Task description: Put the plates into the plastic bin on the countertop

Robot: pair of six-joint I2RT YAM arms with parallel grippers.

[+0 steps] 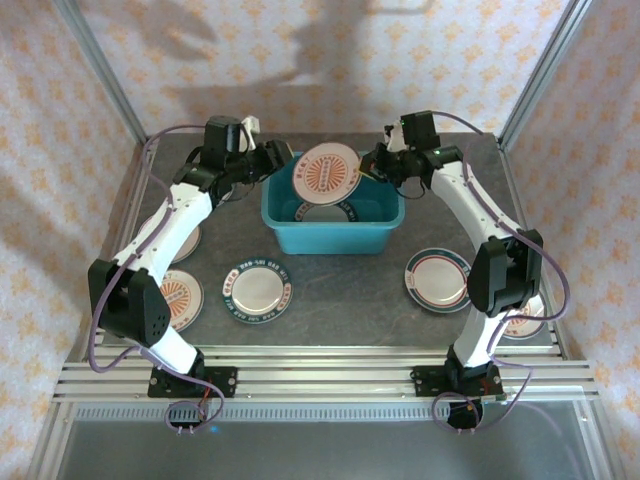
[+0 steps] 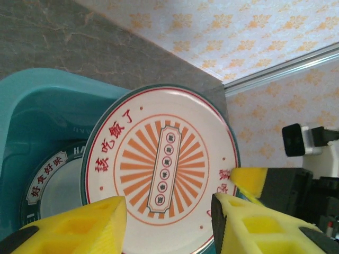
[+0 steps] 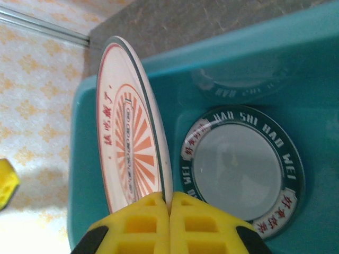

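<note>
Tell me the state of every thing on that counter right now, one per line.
bin: upright, top open
plate in the bin: lying flat
sunburst plate: tilted on edge over the bin, gripped at its rim
right tool: shut on the sunburst plate
left tool: open, holding nothing
loose plates: lying flat on the counter

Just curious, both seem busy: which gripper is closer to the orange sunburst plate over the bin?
Right. The right gripper pinches the sunburst plate at its rim; the left gripper stands open beside it.
</note>
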